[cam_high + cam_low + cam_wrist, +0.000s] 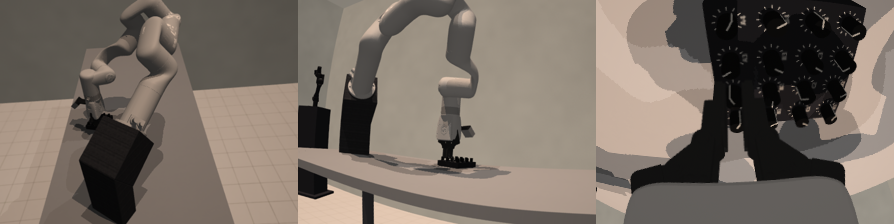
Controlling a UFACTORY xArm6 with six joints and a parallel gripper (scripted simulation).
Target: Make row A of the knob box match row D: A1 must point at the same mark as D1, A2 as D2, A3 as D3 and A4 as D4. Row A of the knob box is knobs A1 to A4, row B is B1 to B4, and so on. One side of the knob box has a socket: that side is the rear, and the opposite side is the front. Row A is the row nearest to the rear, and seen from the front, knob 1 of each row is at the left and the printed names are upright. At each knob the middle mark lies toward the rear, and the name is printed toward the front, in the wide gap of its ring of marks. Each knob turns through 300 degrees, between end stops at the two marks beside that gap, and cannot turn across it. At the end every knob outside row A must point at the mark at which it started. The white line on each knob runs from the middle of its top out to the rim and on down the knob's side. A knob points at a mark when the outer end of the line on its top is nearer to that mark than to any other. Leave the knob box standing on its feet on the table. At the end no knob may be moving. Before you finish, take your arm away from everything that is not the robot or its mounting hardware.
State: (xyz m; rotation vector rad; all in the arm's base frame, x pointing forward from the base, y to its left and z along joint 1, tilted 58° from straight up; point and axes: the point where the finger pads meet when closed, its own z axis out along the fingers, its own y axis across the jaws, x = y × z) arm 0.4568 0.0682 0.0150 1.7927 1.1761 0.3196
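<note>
The black knob box stands flat on the table. In the top view only its edge shows, behind the arm's dark pedestal. In the wrist view it has four rows of black knobs with white lines, and the printed names are too small to read. My gripper points straight down over the box's left column, at the side farthest from the wrist camera. Its two dark fingers are shut on a knob there. I cannot tell which knob it is by name.
The arm's dark pedestal stands on the table close to the box and hides most of it in the top view. A second dark stand with a small mast stands on the floor beyond the table's left end.
</note>
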